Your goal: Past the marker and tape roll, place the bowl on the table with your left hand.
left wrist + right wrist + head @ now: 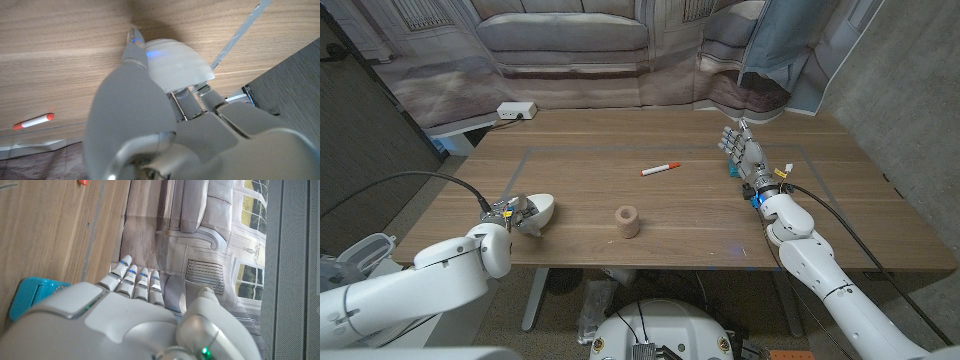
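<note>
Left hand has the white bowl clamped in its fingers at the near left part of the table, bowl tipped on its side, not upright. Whether it's resting on the wood or just above it I can't tell. The tape roll stands just right of it, and the marker lies farther back toward the middle. Risks: the grip looks like a rim pinch, so the bowl could twist or slip out mid-carry; a low sweep toward the far side could clip the roll or send the marker rolling; released while tilted, it may land on edge and wobble. Right hand stands on the far right with fingers straight and close together, holding nothing, next to a teal object I can't identify. In the left wrist view the hand's own back hides the actual contact points on the bowl.
</note>
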Tool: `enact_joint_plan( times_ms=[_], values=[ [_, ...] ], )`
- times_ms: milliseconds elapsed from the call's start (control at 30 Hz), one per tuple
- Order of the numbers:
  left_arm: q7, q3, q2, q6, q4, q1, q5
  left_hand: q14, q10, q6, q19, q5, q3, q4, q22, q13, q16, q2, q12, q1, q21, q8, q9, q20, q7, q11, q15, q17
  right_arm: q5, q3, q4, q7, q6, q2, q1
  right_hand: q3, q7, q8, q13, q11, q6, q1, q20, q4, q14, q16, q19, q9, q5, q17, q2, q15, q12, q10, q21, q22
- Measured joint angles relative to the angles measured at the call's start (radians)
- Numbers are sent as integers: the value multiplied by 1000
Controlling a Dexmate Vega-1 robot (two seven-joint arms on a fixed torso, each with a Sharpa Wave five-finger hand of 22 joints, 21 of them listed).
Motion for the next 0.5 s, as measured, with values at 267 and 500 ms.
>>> enact_joint_plan(
  times_ms=[267,500],
  values=[
    [-21,50,15,34,-11,-59,-28,-69,-36,0,-35,-3,-22,22,-4,44,-7,-15,-26,-15,-19,-9,0,2,0,-1,28,-25,6,2,-5,-1,5,-5,-6,-4,0,0,0,5,0,0,0,-4,0,0,7,0,0,0,0,0,0,6,0,0],
    [-33,77,26,50,-19,-94,-48,-108,-71,-1,-52,-3,-45,49,-4,38,-7,-50,-43,-60,-35,-14,-3,5,0,-1,39,-41,11,3,-7,-1,10,-8,-10,-4,0,0,0,5,0,0,0,-4,0,0,7,0,0,0,0,0,0,6,0,0]
  ],
)
